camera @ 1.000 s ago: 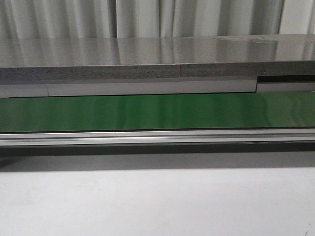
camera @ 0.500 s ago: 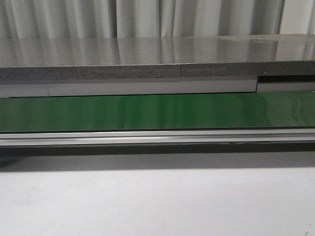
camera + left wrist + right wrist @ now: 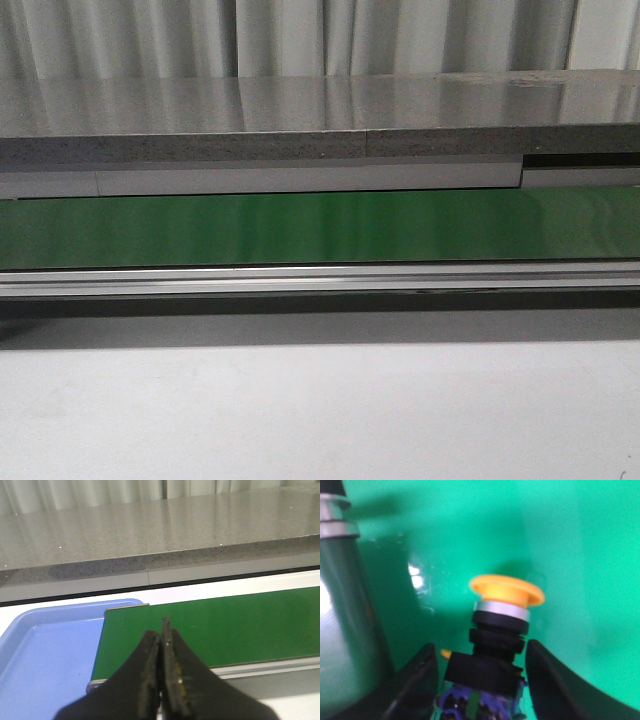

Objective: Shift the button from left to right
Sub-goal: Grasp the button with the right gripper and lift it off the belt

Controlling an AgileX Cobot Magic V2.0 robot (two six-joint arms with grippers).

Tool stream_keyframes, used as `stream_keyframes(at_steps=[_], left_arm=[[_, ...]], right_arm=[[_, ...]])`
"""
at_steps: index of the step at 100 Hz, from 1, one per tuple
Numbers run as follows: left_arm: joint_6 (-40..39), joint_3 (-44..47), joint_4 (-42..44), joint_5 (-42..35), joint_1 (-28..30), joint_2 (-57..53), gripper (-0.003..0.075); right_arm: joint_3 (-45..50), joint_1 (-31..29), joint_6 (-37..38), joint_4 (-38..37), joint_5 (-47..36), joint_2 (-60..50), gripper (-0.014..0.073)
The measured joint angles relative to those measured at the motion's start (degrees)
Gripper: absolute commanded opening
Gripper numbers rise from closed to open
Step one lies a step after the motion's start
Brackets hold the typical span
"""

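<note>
The right gripper stood open, its two dark fingers spread at the lower edge of the right wrist frame with the button between them. The button's black body sat low in the middle of that frame, a silver ring above it and the yellow-orange cap at the centre. Gaps showed between the body and each finger, though the close, blurred view made it hard to be sure that neither finger touched it lower down. A bright green surface filled the frame behind the button, and a dark cylindrical part with silver bands ran down the left edge.

The left gripper was closed on nothing, its dark fingertips pressed together at the bottom centre of the left wrist frame. Beyond them a green belt crossed the middle right, a blue tray lay at the lower left just beside the belt's end, and a grey speckled counter spanned the upper part.

In the front view the green belt ran across the middle, above a metal rail and a white table; neither gripper nor the button appeared there.
</note>
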Motion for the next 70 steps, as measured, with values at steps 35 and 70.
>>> stream_keyframes(at_steps=[35,70], left_arm=[[0.00,0.00,0.00,0.00,0.00,0.00,-0.0019],[0.00,0.00,0.00,0.00,0.00,0.00,-0.0019]], right_arm=[[0.00,-0.37,0.00,-0.53,1.06,0.11,0.0479],[0.00,0.63,0.00,5.37,-2.42,-7.78,0.0477]])
